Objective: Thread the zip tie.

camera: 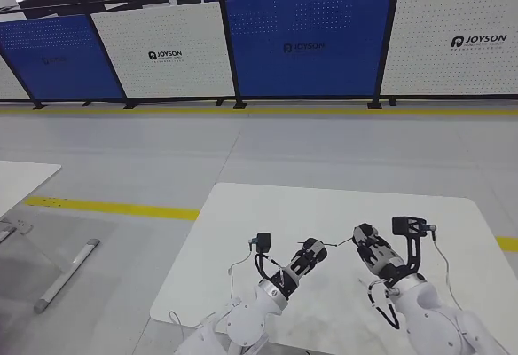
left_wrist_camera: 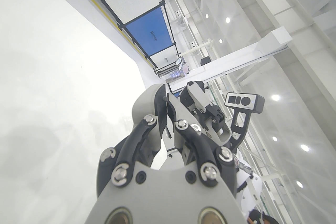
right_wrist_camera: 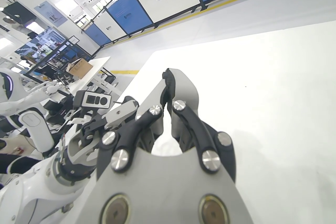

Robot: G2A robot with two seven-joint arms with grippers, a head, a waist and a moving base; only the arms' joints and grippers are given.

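Observation:
A thin black zip tie point(camera: 340, 240) spans the short gap between the two gripper tips above the white table point(camera: 268, 204). My left gripper point(camera: 316, 249) is shut on one end. A small black piece of the zip tie point(left_wrist_camera: 165, 99) shows pinched between its dark pads. My right gripper point(camera: 362, 235) is shut at the other end of the tie, its pads point(right_wrist_camera: 170, 83) pressed together. In the right wrist view a thin strand of the zip tie point(right_wrist_camera: 117, 102) sticks out by the left gripper point(right_wrist_camera: 130, 103). The right gripper point(left_wrist_camera: 194, 86) stands just to the right of the left one's fingers.
The table's far edge point(camera: 348, 186) lies beyond the grippers, with grey floor and a yellow line point(camera: 108, 208) past it. A second white table point(camera: 2, 182) stands at the left. Blue and white panels point(camera: 308, 49) close off the back.

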